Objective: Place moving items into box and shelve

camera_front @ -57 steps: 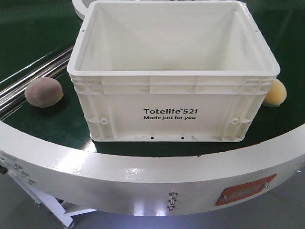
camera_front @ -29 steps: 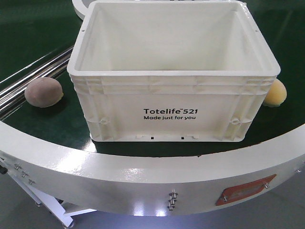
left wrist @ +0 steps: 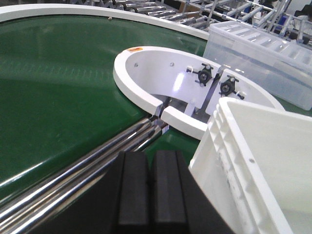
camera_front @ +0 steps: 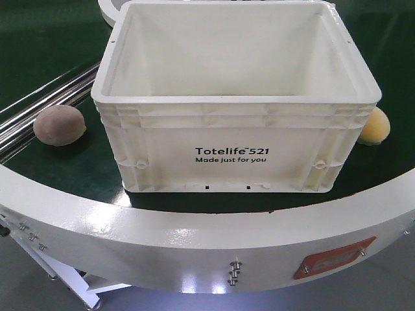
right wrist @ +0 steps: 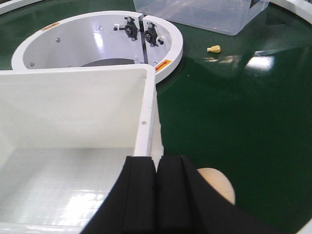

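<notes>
Sitting upright on the green belt [camera_front: 45, 39], the white crate [camera_front: 233, 152] has nothing inside; the brownish-purple fruit [camera_front: 59, 126] lies on the belt near the crate's left wall, apart from it; the yellow-orange fruit [camera_front: 375, 126] lies just beside the right wall, partly hidden by the rim; the left gripper [left wrist: 151, 190] hangs over the steel rods [left wrist: 73, 175], pads slightly apart with nothing between them; the right gripper [right wrist: 156, 195] hangs at the crate's right rim, pads together
</notes>
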Robot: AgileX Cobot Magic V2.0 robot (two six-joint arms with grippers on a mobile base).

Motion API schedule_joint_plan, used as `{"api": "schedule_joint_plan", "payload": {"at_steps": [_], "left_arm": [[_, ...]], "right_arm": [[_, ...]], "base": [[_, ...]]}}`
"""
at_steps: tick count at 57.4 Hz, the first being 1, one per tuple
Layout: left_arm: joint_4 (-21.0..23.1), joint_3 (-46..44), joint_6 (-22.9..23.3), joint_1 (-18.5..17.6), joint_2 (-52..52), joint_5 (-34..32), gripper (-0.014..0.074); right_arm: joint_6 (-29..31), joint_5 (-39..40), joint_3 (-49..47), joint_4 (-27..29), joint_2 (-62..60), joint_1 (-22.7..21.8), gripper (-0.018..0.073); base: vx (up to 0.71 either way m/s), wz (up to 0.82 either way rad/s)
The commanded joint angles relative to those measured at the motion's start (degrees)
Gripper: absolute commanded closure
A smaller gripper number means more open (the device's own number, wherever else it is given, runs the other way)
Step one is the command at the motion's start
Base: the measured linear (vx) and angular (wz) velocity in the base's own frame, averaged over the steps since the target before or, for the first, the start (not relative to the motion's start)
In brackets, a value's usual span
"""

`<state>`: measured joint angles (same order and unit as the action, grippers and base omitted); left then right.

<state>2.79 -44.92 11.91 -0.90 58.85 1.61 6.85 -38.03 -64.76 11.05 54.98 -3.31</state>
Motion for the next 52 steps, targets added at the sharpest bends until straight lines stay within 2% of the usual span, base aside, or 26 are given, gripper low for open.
{"api": "schedule_joint_plan", "payload": {"at_steps": [1, 6, 8, 14, 20, 27, 33, 40, 47, 52], "left_arm": [[0.3, -2.01, 0.04, -0.22, 1.01, -8.65, 0.0447], [-1.37, -2.1, -1.98, -0.22, 3.29, -9.74, 0.0445], [-1.64, -2.64, -3.04, -0.22, 4.61, -8.31, 0.0444], [-1.55, -5.99, -3.41, -0.22, 9.51, -1.61, 0.0435], [-1.61, -11.34, -3.41, -0.22, 14.36, 4.77, 0.0397], [-1.61, -17.44, -3.41, -0.22, 18.95, 10.47, 0.0319], [-1.61, -21.91, -5.19, -0.22, 22.59, 15.23, 0.0246], [-1.61, -25.54, -7.35, -0.22, 26.1, 20.3, 0.0162], [-1.55, -26.66, -7.48, -0.22, 28.58, 20.92, 0.0087], [-1.55, -26.66, -7.48, -0.22, 30.07, 20.32, 0.0062]], "right_arm": [[0.08, 5.09, -2.03, -8.18, -0.07, -0.13, 0.0566], [-3.82, 5.2, -2.03, -21.29, 1.46, -0.13, 0.0564], [-6.85, 5.26, -2.03, -24.8, 2.28, -0.13, 0.0562], [-14.31, 7.73, -2.03, -31.87, 5.96, -0.13, 0.0551], [-17.08, 10.08, -2.25, -36.93, 10.46, -0.13, 0.0511], [-18.36, 9.2, -3.2, -37.67, 15.98, -0.13, 0.0413], [-19.18, 10.15, -3.38, -37.73, 20.61, -0.13, 0.0266], [-23.71, 13.04, -3.38, -38.46, 25.57, -0.47, 0.0135], [-33.08, 15.69, -3.38, -38.61, 29.88, -3.52, 0.0102], [-35.64, 17.08, -3.38, -38.61, 32.6, -6.17, 0.0102]], "base": [[0.0, 0.0], [0.0, 0.0], [0.0, 0.0], [0.0, 0.0], [0.0, 0.0], [0.0, 0.0], [0.0, 0.0], [0.0, 0.0], [0.0, 0.0], [0.0, 0.0]]}}
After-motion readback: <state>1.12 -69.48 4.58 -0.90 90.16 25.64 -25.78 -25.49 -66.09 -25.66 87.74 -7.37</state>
